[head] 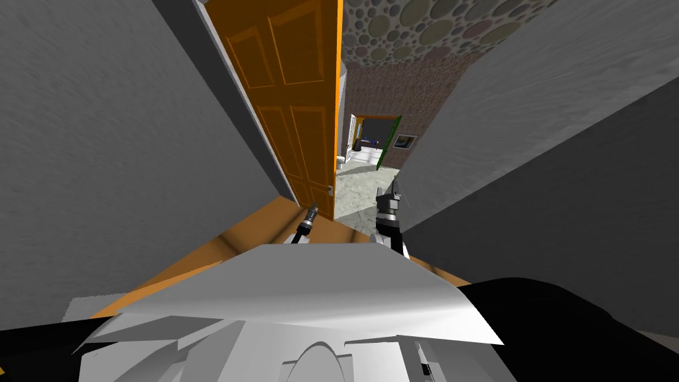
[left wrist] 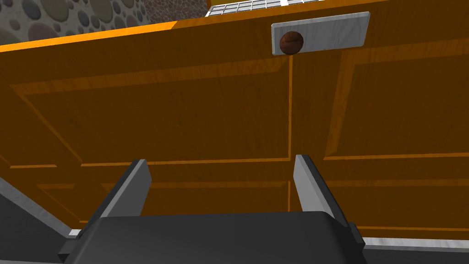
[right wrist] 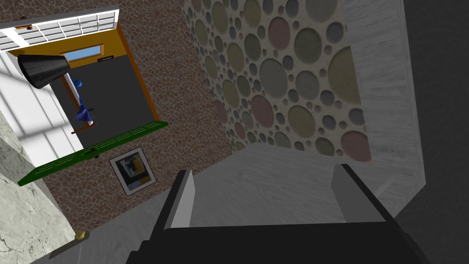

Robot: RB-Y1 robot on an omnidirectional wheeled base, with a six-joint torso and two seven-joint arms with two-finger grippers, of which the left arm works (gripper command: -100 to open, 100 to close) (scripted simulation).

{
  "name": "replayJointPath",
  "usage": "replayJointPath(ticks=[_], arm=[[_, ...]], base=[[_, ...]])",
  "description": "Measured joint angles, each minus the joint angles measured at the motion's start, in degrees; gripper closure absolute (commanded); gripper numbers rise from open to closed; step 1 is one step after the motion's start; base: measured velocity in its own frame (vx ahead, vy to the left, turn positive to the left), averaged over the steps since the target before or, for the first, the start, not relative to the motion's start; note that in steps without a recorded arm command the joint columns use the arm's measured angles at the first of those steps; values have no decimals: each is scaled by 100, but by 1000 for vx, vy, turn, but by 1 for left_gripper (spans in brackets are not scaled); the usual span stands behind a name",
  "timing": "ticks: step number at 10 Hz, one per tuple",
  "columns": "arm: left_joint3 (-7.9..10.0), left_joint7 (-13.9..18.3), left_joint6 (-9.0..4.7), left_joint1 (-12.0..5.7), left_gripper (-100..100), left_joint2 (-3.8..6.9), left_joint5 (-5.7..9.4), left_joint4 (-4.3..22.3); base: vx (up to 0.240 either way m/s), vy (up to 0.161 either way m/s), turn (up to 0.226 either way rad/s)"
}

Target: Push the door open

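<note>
Orange door (head: 298, 99) ajar; left claw (left wrist: 220, 160) spread near its brown knob (left wrist: 291, 42), right claw (right wrist: 263, 170) spread.

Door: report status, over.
Left gripper open, aimed at orange door near its brown knob. Right gripper open, off the door. Door ajar. No obstacle seen.

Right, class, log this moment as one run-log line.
orange panelled door: ajar | left gripper: open, facing door panel, short of brown knob | right gripper: open, beside doorway gap
</note>
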Motion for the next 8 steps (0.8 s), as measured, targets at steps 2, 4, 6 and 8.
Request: replayJointPath(ticks=[2,4,6,8], arm=[[-16,28,-64,-114,-100,-46,-19,268],[-44,59,-102,-173,-100,-77,-42,452],[-58,83,-165,-269,-100,-124,-58,699],[-89,130,-242,-359,-100,-169,-84,968]], base=[[91,36,-47],[82,29,-42],[95,47,-57],[137,54,-63]])
